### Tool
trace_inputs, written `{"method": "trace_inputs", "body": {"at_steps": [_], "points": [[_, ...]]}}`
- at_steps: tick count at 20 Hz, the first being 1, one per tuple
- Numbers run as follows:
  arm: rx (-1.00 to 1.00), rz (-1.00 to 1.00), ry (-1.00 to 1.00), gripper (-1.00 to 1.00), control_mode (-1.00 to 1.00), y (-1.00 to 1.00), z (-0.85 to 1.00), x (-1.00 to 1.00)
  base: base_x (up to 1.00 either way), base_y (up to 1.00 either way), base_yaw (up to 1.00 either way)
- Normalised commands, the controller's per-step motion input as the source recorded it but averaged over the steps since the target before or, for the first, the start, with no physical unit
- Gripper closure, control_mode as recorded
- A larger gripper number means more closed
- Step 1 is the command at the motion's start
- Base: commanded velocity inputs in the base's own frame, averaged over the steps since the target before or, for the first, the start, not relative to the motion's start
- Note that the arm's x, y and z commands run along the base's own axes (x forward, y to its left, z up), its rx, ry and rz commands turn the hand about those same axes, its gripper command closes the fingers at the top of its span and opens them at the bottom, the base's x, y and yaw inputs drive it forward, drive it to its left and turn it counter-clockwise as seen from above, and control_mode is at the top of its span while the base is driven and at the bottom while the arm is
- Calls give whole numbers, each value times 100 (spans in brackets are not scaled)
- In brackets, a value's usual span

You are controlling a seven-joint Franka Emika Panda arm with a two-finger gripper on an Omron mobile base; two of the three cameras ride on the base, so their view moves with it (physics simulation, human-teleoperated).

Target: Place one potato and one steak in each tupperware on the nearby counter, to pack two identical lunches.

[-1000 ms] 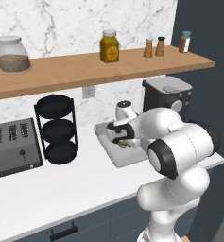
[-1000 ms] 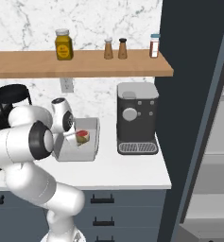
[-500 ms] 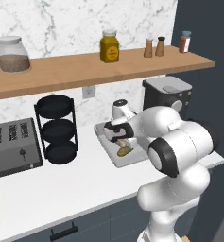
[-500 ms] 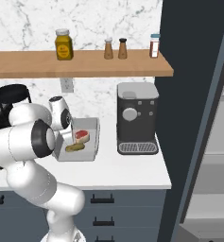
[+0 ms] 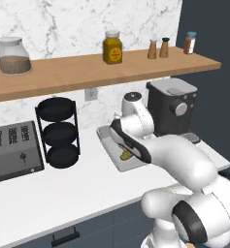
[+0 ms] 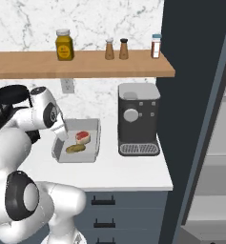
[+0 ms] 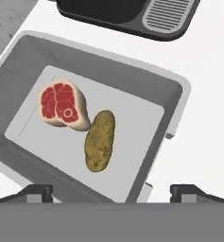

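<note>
Arm bent fwd over base, hand [image 7: 111,190] pointing down, fingers wide apart, holding nothing.

No legible text — print on yellow jar's label too small to read.

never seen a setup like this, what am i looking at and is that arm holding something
It is a rendered kitchen with a white robot arm on a base that can drive. Two pictures come from cameras on the base, behind the arm to its left and right; the third looks down from the hand. On the counter lies a pale tupperware tray holding a steak and a potato, touching each other. Beside the tray stands a coffee machine. The gripper hangs above the tray, open, holding nothing.
</note>
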Motion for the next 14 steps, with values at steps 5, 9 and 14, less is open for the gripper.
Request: {"method": "trace_inputs", "body": {"at_steps": [5,9,14], "points": [[-12,56,3,-100,-100,-1,98,-61,0,0,0],[-11,39,19,-100,-100,0,68,-99,0,0,0],[-4,15,25,-100,-100,0,48,-100,0,0,0]]}}
